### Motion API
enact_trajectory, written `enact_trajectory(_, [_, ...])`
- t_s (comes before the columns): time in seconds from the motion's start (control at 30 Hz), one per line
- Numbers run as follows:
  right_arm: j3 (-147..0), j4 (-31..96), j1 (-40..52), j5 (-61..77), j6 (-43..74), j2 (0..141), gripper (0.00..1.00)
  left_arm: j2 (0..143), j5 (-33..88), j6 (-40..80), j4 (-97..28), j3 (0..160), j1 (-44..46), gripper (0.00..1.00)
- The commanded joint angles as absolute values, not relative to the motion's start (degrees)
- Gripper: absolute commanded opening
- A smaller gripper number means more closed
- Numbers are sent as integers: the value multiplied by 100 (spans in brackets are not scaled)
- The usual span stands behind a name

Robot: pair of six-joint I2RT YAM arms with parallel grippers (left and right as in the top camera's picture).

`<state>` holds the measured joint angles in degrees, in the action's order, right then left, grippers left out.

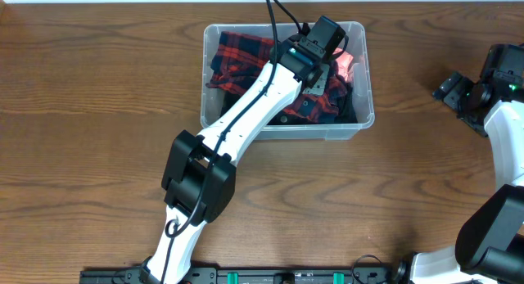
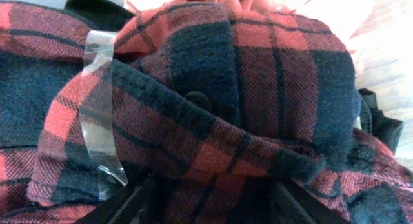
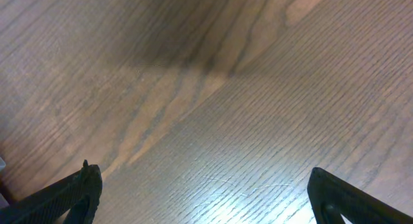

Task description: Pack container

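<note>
The clear container (image 1: 361, 127) stands at the back middle of the table, filled with a red and dark blue plaid shirt (image 1: 237, 59). My left gripper (image 1: 330, 61) reaches down into its right half, with its fingertips hidden under the wrist in the overhead view. In the left wrist view a bunched fold of the plaid shirt (image 2: 258, 75) fills the gap in the left gripper (image 2: 213, 208), which is part open. My right gripper (image 1: 449, 89) rests at the far right, away from the container. It stands open over bare wood, right gripper (image 3: 203, 198) holding nothing.
A pink cloth (image 1: 347, 64) shows at the bin's right wall beside the shirt. A clear plastic strip (image 2: 100, 114) lies across the fabric. The wooden table (image 1: 98, 112) stretches left and in front of the bin.
</note>
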<state>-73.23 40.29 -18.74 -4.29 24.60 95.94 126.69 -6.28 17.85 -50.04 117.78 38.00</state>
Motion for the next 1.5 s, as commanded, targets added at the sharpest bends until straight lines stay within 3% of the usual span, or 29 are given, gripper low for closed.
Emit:
enact_trajectory(0.0, [-7406,4032,-1879,-447,2523,9555,99,12807,-301,1957,-5046,11789,3809,57])
enact_trajectory(0.43, [-7406,4032,-1879,-445,2523,9555,99,11640,-886,1643,-5398,11799,3625,58])
enact_trajectory(0.53, [-7406,4029,-1879,-445,2526,9555,99,11214,-886,1479,-5548,11799,3605,65])
enact_trajectory(0.7, [-7406,4032,-1879,-445,2523,9555,99,10541,-884,1463,-5758,11799,3601,91])
enact_trajectory(0.8, [-7406,4032,-1879,-445,2523,9555,99,10171,-884,1463,-6042,11799,3601,99])
enact_trajectory(1.23, [-7406,4032,-1879,-445,2523,9555,99,9603,-917,1428,-7570,11799,3601,98])
enact_trajectory(1.47, [-7406,4032,-1879,-445,2526,9555,99,9456,-1968,1334,-8527,11799,3417,98])
